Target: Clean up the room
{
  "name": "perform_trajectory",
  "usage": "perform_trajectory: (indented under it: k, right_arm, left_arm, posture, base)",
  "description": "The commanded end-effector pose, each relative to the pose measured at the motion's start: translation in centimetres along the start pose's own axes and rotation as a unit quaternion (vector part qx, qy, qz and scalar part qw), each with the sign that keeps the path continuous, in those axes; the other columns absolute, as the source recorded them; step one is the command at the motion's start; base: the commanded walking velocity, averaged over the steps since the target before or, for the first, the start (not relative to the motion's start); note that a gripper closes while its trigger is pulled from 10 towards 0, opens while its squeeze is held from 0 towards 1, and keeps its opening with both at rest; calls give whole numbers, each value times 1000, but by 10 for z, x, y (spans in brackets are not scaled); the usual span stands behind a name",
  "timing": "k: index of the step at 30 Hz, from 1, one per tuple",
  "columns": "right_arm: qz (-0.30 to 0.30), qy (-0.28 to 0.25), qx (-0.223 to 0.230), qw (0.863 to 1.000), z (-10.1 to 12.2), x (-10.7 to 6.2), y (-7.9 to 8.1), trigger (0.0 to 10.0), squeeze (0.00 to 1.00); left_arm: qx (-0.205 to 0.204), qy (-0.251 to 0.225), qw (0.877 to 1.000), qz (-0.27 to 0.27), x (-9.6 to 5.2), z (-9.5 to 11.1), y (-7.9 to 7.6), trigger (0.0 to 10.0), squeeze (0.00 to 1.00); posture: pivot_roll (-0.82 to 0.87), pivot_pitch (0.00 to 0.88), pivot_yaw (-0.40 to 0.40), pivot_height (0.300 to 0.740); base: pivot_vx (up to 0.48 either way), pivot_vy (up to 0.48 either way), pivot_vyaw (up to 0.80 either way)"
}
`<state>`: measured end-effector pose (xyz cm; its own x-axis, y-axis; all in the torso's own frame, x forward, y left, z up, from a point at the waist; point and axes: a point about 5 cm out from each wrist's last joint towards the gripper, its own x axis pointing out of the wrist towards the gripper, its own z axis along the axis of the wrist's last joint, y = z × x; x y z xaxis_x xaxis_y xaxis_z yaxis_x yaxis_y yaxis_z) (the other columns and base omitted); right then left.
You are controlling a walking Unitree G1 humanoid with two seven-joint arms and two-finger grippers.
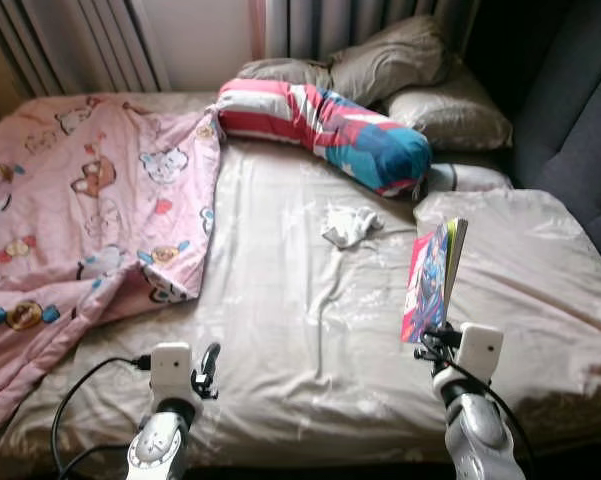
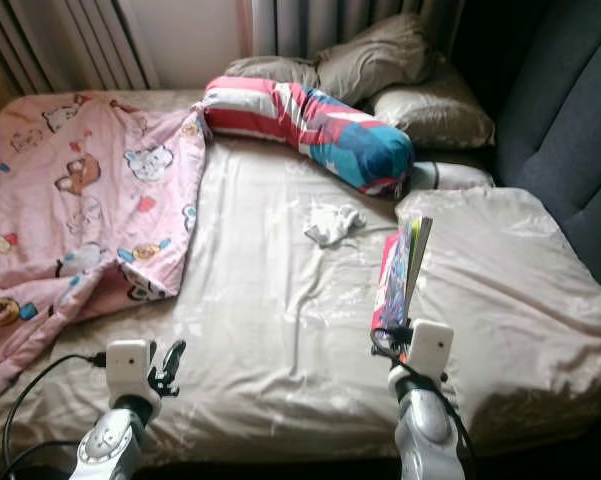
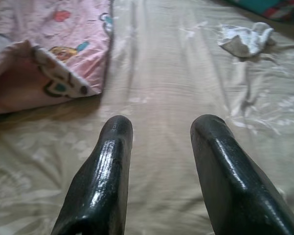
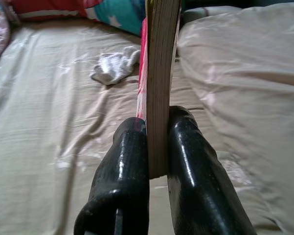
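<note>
A thin paperback book with a pink and blue cover (image 1: 432,280) is standing upright above the bed's beige satin sheet (image 1: 280,330), pinched at its lower edge by the right gripper (image 4: 156,147), whose black fingers (image 4: 124,166) are pressing against both covers. Just beyond it, a small crumpled white cloth (image 1: 348,225) is lying on the sheet, near a long bolster striped in red, white and teal (image 1: 320,125). Three beige pillows (image 1: 400,70) are resting behind the bolster by the curtains. A pink cartoon-print quilt (image 1: 80,200) is sprawling over the bed's left side. The left gripper (image 3: 161,132) is hovering low over the sheet near the quilt's edge, its fingers spread apart and gripping nothing.
</note>
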<state>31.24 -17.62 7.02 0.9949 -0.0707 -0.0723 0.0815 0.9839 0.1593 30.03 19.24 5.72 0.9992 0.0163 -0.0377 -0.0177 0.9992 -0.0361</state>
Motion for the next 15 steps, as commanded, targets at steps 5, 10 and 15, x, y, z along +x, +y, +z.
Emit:
perform_trajectory:
  k: [5, 10, 15]
  right_arm:
    - [5, -22, -1, 1000, 8, 1, 3, 10000, 0]
    - [5, -23, 0, 1000, 8, 2, 3, 10000, 0]
    - [7, -21, 3, 1000, 9, 3, 3, 10000, 0]
  left_arm:
    - [1, 6, 1000, 7, -5, -5, 5, 10000, 0]
    - [8, 7, 1000, 5, -5, -4, 5, 10000, 0]
    - [9, 5, 1000, 4, -4, -3, 4, 10000, 0]
  posture:
    - [-24, 237, 1, 740]
    - [-25, 235, 2, 740]
    - [-25, 235, 2, 740]
  base:
    - [0, 0, 0]
    - [0, 0, 0]
    - [0, -472, -173]
